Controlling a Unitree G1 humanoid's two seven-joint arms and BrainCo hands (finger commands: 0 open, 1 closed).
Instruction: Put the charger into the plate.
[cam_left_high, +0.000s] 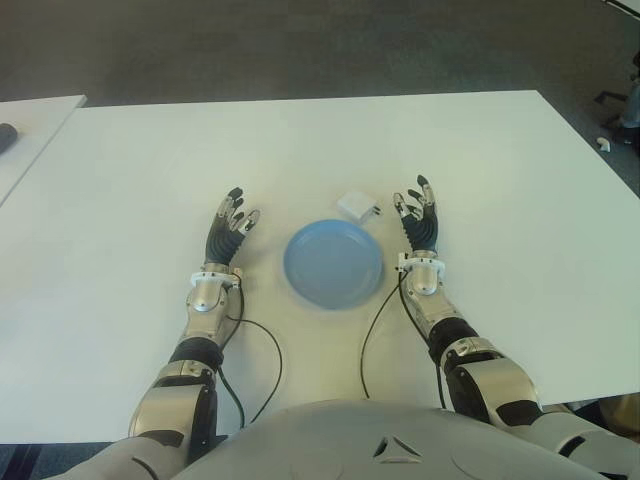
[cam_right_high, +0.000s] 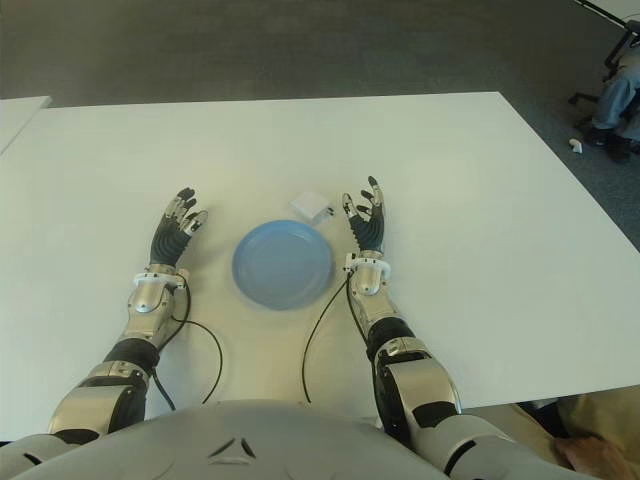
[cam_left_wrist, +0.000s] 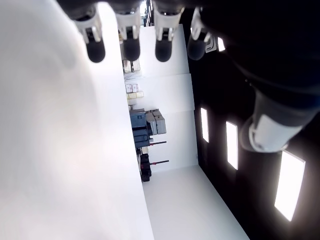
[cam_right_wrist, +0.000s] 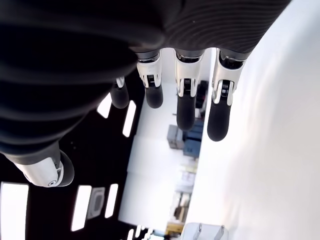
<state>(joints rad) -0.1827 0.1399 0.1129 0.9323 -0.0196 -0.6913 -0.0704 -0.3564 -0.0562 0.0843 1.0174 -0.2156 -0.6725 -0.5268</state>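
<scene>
Charger (cam_left_high: 357, 206): small white block with prongs, lying on the white counter (cam_left_high: 500, 160) just above centre of the left eye frame; it sits just beyond the upper right rim of the plate and is not on it.
Plate (cam_left_high: 333, 264): round, light blue, empty, at frame centre between the two hands.
Right hand (cam_left_high: 420, 214): right of centre, just beside the charger and apart from it; palm turned inward, fingers (cam_right_wrist: 219, 117) extended and slightly spread, holding nothing.
Left hand (cam_left_high: 230, 228): left of centre, beside the plate's left edge with a gap; fingers (cam_left_wrist: 96, 50) extended and relaxed, holding nothing.
Task status: judged not started; no grasp is made yet.
Risk 1: the charger is low and compact, so fingertips closing too high may slip over it and push it further up the frame.
Risk 2: the prongs face the right hand; a finger catching them could spin the block out of the grasp.
Risk 3: the plate rim lies close by; a sweeping approach could nudge the plate and shift the drop target.
Risk 4: the cables (cam_left_high: 380, 320) trailing from both wrists lie near the plate's lower edge and could snag.
</scene>
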